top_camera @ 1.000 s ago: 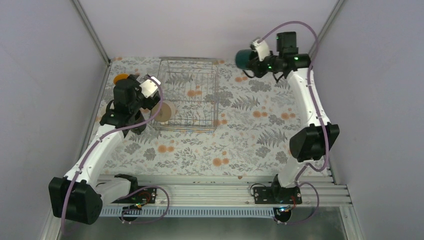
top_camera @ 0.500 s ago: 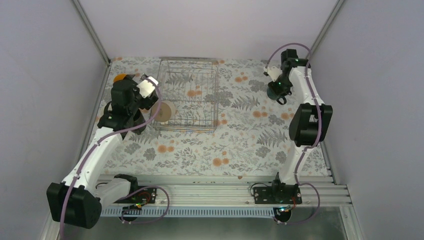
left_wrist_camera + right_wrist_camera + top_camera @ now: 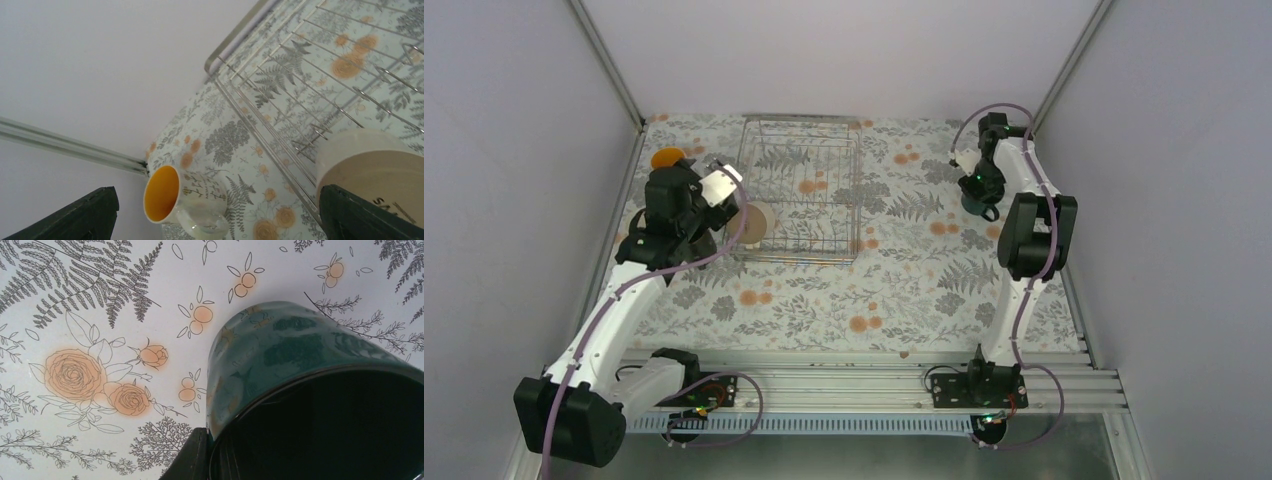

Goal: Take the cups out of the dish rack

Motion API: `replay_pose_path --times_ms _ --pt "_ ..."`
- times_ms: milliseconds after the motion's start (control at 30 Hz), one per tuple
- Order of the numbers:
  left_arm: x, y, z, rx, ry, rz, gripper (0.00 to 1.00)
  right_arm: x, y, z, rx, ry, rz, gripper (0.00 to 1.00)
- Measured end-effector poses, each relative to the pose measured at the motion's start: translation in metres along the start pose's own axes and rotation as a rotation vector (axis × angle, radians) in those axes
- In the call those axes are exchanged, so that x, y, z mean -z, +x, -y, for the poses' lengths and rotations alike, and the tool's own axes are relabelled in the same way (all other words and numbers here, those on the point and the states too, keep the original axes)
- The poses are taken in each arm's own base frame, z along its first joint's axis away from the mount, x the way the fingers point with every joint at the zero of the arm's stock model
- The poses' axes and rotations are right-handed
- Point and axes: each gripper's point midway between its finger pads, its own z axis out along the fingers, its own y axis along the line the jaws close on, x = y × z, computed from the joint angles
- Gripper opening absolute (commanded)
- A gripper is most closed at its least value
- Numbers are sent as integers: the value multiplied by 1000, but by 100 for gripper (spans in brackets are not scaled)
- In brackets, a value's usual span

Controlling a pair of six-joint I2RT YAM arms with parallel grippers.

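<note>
Placement is my job here: my right jaws are pressed together on the rim of the dark green mug (image 3: 976, 203), well to the right of the dish rack (image 3: 801, 118) and low over the table (image 3: 874, 290) — whether its base touches yet I cannot tell. In my right wrist view the mug looks tilted, so I judge I should level it, ease it down until the base sits flat, and only then let go, lifting straight up so nothing catches the rim. My left jaws are spread wide just beside the cream mug (image 3: 370, 170) in the rack's near-left corner. The yellow-orange mug (image 3: 182, 197) stands upright on the table left of the rack — I should give it room.
</note>
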Motion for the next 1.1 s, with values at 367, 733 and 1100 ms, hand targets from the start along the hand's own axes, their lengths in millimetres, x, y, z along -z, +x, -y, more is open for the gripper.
replay_pose_path --times_ms 367,733,1100 --pt "-7 24 33 -52 155 -94 100 3 -6 10 -11 46 26 76" --pt "-17 32 50 -69 275 -168 100 131 -23 20 -57 218 308 100" --pt "-18 24 99 -109 525 -219 100 149 -27 -55 6 74 431 100"
